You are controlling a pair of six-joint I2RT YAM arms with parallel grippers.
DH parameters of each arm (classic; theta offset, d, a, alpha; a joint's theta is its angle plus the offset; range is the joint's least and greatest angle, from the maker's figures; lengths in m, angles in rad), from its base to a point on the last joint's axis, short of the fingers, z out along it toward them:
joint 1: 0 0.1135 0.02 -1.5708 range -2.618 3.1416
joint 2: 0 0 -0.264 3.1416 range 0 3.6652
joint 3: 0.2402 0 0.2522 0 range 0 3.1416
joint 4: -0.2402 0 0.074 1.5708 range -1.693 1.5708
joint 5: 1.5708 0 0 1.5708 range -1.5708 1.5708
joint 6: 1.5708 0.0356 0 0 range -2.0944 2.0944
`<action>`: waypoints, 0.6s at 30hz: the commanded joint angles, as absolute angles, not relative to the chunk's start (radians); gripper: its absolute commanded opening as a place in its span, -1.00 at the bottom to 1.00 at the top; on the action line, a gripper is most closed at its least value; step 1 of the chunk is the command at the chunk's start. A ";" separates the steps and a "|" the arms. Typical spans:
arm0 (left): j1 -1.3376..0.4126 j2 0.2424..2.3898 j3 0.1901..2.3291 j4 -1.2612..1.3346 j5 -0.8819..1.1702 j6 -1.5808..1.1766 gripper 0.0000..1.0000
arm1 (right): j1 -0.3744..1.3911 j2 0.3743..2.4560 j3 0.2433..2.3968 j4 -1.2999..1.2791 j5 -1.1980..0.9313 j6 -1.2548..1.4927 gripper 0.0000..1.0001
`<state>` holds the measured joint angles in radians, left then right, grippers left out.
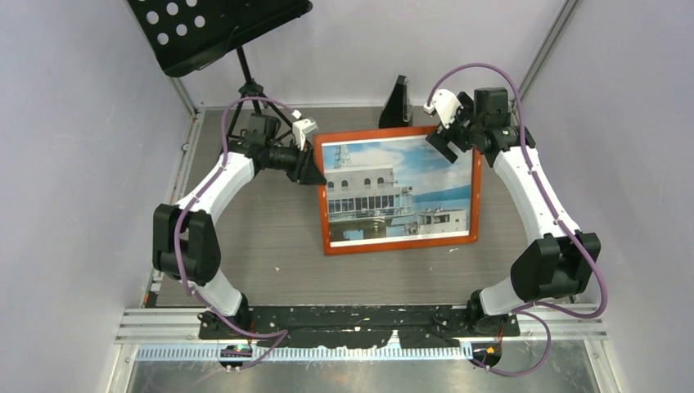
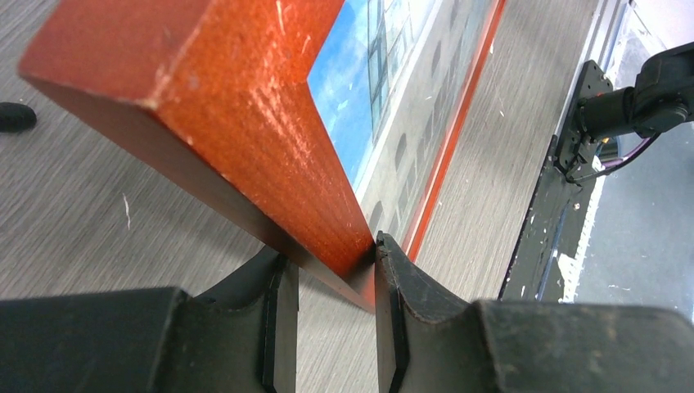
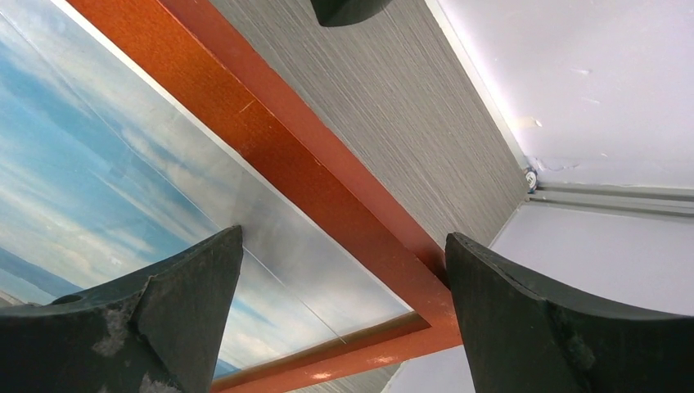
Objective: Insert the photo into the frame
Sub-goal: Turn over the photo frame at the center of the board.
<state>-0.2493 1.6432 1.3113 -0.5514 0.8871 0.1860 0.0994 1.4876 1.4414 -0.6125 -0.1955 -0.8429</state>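
Evidently the photo [image 1: 398, 190] is already laid inside the frame [image 1: 401, 244], picture side up, and is bordered by orange wood on all four sides in the view from above. Both are held up off the grey table [image 1: 262, 246], between the two arms and turned slightly askew. The left rail of the frame, close to its far corner, is clamped by the left gripper [image 1: 313, 172]. In the left wrist view the wood is seen wedged between the two black fingers [image 2: 401, 286], presumably so that the frame is kept raised while the print is settled. That corner is raised off the table. The right gripper [image 1: 446, 143] is held just above the far right corner with nothing in it. Its fingers [image 3: 188, 286] are spread wide in the right wrist view, with the top rail and a glossy patch of sky visible between them, apparently so that the frame can be gripped. Whether a pane covers the print cannot be told from the sheen alone. Beyond the frame, a small black wedge-shaped object [image 1: 397, 104] is stood at the back edge of the table, and a black music stand [image 1: 214, 29] is placed in the far left corner. The task is judged to be nearly finished, with the right gripper still to close on the frame before the left one lets go.
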 commanded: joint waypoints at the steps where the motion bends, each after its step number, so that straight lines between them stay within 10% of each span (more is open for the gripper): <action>1: -0.265 1.640 1.314 -0.499 0.850 0.320 -1.00 | 0.083 1.458 1.424 -0.672 -0.115 -0.799 0.92; 18: -0.261 1.731 1.328 -0.502 0.759 0.127 -1.00 | 0.055 1.369 1.498 -0.754 -0.280 -0.621 0.91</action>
<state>-0.2535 1.6966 1.3125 -0.5285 0.8803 0.0883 0.0624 1.4082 1.4494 -0.7254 -0.2119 -0.7006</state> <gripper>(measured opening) 0.294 0.955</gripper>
